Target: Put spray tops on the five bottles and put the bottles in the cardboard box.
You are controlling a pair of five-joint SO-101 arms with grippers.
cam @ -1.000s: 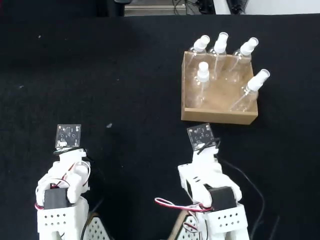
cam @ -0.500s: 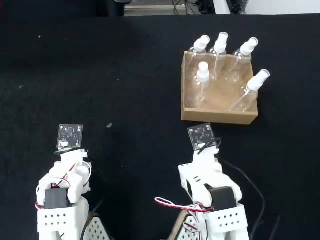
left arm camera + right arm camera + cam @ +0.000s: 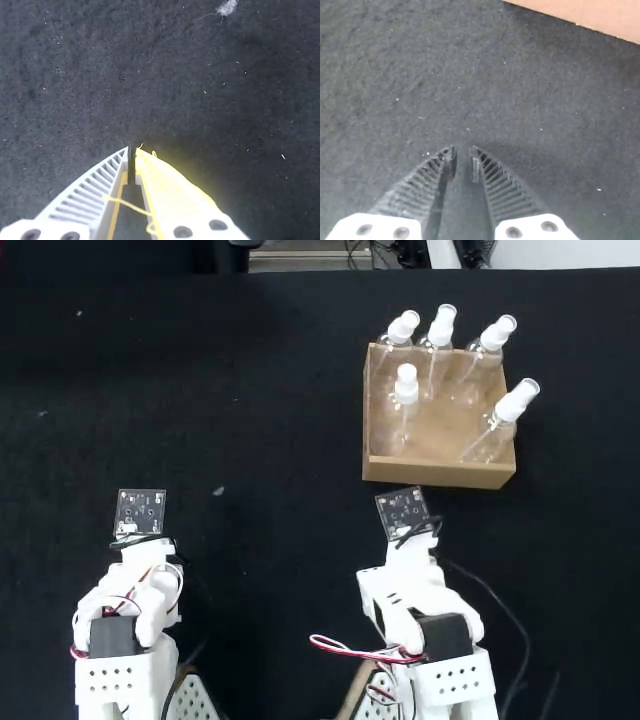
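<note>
High view. Black cloth table (image 3: 250, 390) across almost the whole frame. Along the top edge, a thin strip of room: pale floor and dark cables (image 3: 370, 252). Cardboard box (image 3: 440, 475) in the upper right, open side up. Five bottles (image 3: 405, 415) inside it, each capped with a white spray top (image 3: 406, 380): three along the far wall, one at centre left, one leaning toward the right wall. White lint speck (image 3: 218, 491) on the cloth, left of centre. Left arm (image 3: 125, 620) folded in the lower left corner, right arm (image 3: 420, 610) folded at lower centre, just below the box; both well apart from the bottles.

Left wrist view. Left gripper (image 3: 132, 150) low over bare black cloth, fingertips pressed together, holding nothing. Lint speck ahead of it.

Right wrist view. Right gripper (image 3: 462, 152) over the same cloth, fingers drawn close with a narrow slit between the tips, holding nothing. Brown box wall ahead, apart from the tips.
</note>
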